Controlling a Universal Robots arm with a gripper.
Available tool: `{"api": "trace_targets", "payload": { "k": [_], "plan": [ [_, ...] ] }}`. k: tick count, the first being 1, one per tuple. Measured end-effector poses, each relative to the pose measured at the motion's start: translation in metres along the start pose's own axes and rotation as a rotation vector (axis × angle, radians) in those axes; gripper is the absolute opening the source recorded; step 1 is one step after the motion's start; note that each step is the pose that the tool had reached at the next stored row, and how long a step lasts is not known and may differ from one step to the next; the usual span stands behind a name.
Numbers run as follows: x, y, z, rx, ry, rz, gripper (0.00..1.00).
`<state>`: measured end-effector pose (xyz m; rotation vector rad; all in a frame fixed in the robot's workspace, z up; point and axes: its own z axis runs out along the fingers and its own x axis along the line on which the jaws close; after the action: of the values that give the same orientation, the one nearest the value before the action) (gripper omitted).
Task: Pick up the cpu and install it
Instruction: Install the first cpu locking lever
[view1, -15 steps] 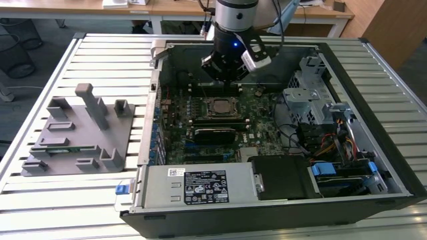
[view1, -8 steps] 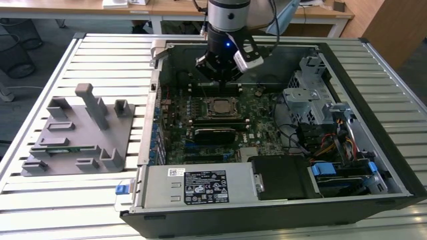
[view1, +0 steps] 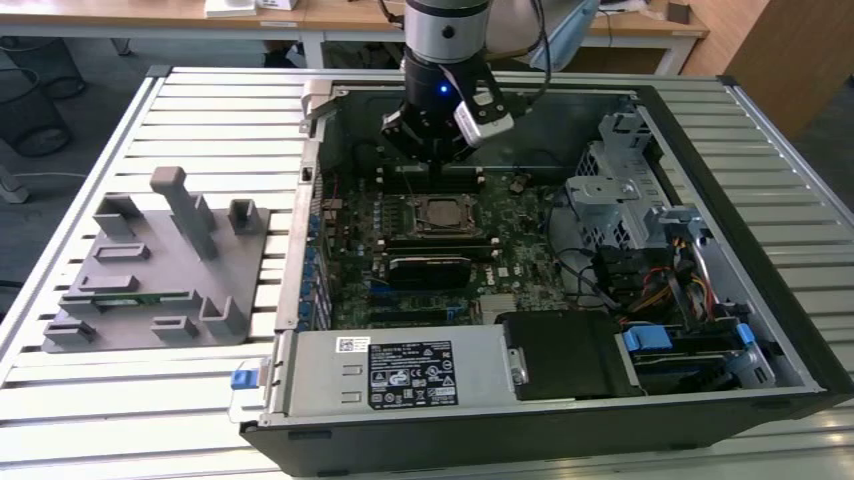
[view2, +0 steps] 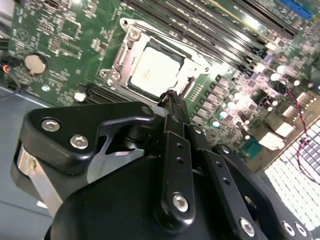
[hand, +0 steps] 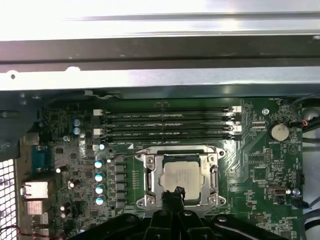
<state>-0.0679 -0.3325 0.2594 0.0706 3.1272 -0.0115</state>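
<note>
The cpu (hand: 181, 175) sits seated in its socket (hand: 180, 179); the hand (view2: 172, 100), fingers pressed together and empty, hovers above, the install step apparently complete.

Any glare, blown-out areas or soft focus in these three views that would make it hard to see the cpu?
In the first wrist view the case wall is blown out white, yet the cpu in its socket reads clearly. In the second wrist view the cpu looks pale and washed, and the gripper is close and soft. In the exterior view the cpu is small but glare-free.
</note>
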Motion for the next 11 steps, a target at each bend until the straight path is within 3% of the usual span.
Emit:
{"api": "trace_targets", "payload": {
  "k": [11],
  "plan": [
    [0.0239, -0.0006, -0.0002, 0.0001, 0.0, 0.007, 0.11]
  ]
}}
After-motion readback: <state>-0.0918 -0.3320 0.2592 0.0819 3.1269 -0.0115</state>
